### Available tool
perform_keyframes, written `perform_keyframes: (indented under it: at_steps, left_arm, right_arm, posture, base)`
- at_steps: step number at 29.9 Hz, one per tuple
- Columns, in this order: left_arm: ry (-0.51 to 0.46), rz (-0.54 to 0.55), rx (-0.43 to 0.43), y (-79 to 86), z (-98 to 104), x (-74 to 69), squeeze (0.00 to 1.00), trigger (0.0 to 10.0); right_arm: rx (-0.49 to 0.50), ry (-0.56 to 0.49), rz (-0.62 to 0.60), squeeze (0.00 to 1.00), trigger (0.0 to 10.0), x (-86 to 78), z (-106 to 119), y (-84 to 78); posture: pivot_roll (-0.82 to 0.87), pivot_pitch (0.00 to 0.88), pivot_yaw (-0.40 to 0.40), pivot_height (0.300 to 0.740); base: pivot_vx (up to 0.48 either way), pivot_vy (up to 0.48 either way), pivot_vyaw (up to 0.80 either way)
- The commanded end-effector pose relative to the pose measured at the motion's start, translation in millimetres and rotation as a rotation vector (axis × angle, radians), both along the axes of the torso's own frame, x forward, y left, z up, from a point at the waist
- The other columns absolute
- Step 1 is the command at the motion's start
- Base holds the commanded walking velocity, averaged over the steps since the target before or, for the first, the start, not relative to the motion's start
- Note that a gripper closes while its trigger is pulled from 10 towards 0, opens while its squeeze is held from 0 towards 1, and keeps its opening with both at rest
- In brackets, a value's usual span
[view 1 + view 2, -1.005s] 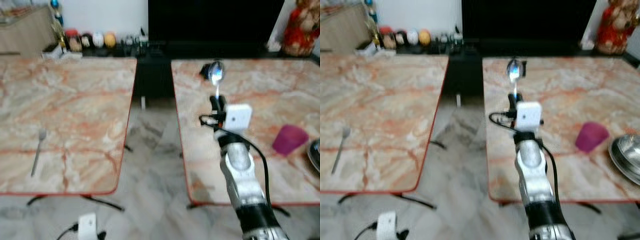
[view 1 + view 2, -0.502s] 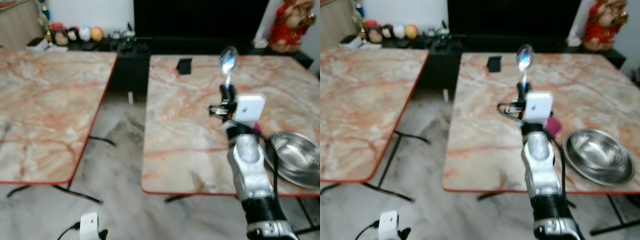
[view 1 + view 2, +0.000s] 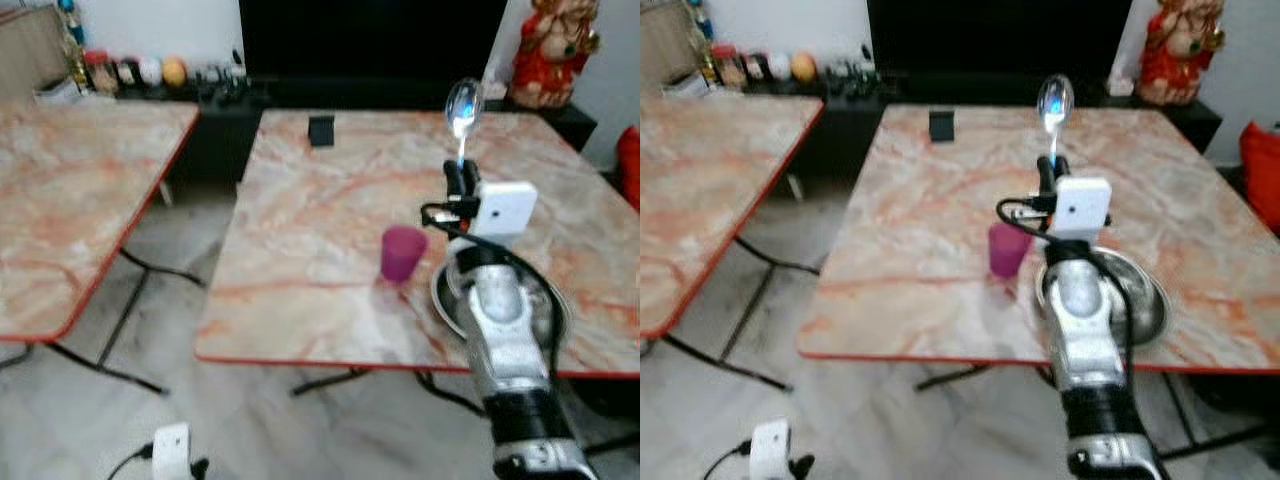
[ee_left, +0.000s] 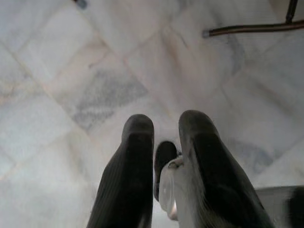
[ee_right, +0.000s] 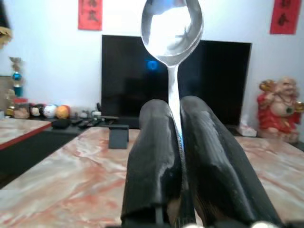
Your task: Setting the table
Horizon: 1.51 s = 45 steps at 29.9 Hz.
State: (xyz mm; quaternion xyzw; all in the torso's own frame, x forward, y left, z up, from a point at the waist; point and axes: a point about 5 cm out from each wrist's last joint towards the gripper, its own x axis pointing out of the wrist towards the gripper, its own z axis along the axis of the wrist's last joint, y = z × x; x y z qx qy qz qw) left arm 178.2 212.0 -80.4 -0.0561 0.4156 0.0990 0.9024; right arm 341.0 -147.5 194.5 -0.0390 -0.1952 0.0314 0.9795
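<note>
My right gripper (image 3: pixel 460 176) is raised over the right marble table (image 3: pixel 300 230), shut on the handle of a silver spoon (image 3: pixel 463 104) that stands upright, bowl end up. In the right wrist view the spoon (image 5: pixel 172 26) rises from between the two black fingers (image 5: pixel 154 152). A purple cup (image 3: pixel 402 252) stands on the table just left of the arm. A steel bowl (image 3: pixel 1140 290) sits beside the cup, partly hidden behind my forearm. My left gripper (image 4: pixel 164 124) hangs over the floor tiles with its fingers close together and nothing between them.
A small black object (image 3: pixel 321 130) stands at the table's far side. A second marble table (image 3: pixel 60 200) is to the left across a gap of tiled floor. Behind are a black TV (image 3: pixel 370 40), a low shelf with ornaments (image 3: pixel 150 72) and a red figurine (image 3: pixel 545 50).
The camera has swung to the right, so the right table now sits in the middle and the cup and bowl lie by my arm. The spoon stays gripped upright.
</note>
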Motion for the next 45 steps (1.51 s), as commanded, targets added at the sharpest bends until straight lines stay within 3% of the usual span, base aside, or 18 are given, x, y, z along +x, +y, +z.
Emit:
perform_keyframes:
  at_steps: [1,13,26,32,34,36,38,40,45]
  left_arm:
    - [0.013,-0.007,0.003,-0.2,-1,-1.1,0.00,10.0]
    - [0.016,-0.008,0.005,0.1,-1,-1.7,0.00,10.0]
    - [0.020,0.000,0.003,0.8,-1,-1.1,0.00,10.0]
    - [0.019,0.001,0.002,1.3,-1,-0.3,0.00,10.0]
    - [0.019,0.002,0.001,1.4,0,-0.1,0.00,10.0]
    - [0.019,0.002,0.001,1.5,0,0.0,0.00,10.0]
    - [0.019,0.002,0.001,1.7,0,0.1,0.00,10.0]
    - [0.019,0.002,0.001,2.2,0,0.4,0.00,10.0]
    - [0.017,0.001,0.000,2.1,0,1.0,0.00,10.0]
  right_arm:
    - [0.000,-0.019,-0.020,0.00,10.0,0.5,7,-8.1]
    - [0.032,0.020,-0.031,0.00,10.0,3.0,5,-15.7]
    - [0.024,0.093,-0.072,0.00,10.0,6.9,0,-23.5]
    - [0.033,0.215,-0.066,0.00,10.0,12.4,-9,-20.4]
    - [-0.037,0.319,-0.106,0.00,10.0,15.7,-18,-22.6]
    - [-0.003,0.280,-0.101,0.00,10.0,15.6,-14,-23.1]
    - [-0.001,0.306,-0.126,0.00,10.0,16.6,-15,-25.7]
    - [-0.023,0.440,-0.183,0.00,10.0,19.6,-19,-32.5]
    - [0.041,0.519,-0.182,0.00,10.0,18.6,-24,-34.3]
  posture:
    - [0.00,0.000,-0.007,0.740]
    - [0.00,0.000,-0.004,0.740]
    - [-0.01,0.013,0.002,0.740]
    - [0.00,0.021,0.010,0.740]
    - [0.00,0.023,0.011,0.740]
    - [0.00,0.024,0.011,0.740]
    - [0.00,0.028,0.014,0.740]
    - [-0.01,0.030,0.015,0.740]
    - [-0.01,0.036,0.015,0.740]
  base:
    - [0.000,-0.390,0.00]
    - [0.000,-0.358,0.00]
    - [0.000,0.000,0.00]
    - [0.000,0.000,0.00]
    - [0.000,0.000,0.00]
    - [0.000,0.000,0.00]
    - [0.000,0.000,0.00]
    - [0.000,0.000,0.00]
    - [0.000,0.000,0.00]
